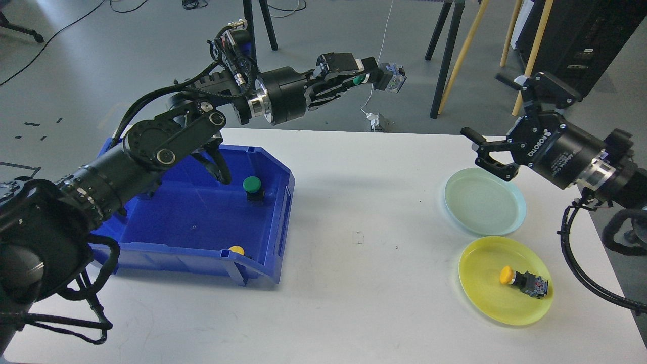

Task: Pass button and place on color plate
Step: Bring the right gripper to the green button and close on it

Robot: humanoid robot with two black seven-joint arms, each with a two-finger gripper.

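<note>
Holding a green button [376, 77] up over the far edge of the desk [354, 212], my left gripper [371, 77] has its jaws closed on the part, the green cap showing between them and the pale body sticking out beyond the tips. I judge it light, rigid plastic, smooth on the cap and blockier on the body, so the body is the safer place for the other side to take it. My right gripper [488, 151] is moving, still well apart, near the pale green plate [484, 201], with its jaws spread and nothing in them. A yellow button [524, 280] already lies on its side in the yellow plate [504, 280]. Another green button [252, 186] and a yellow one [235, 250] sit in the blue bin [202, 227]. The desk is flat, white and hard, with open room between bin and plates. Beyond it I see grey floor, tripod legs and loose cables, nothing crowding the handover path.
</note>
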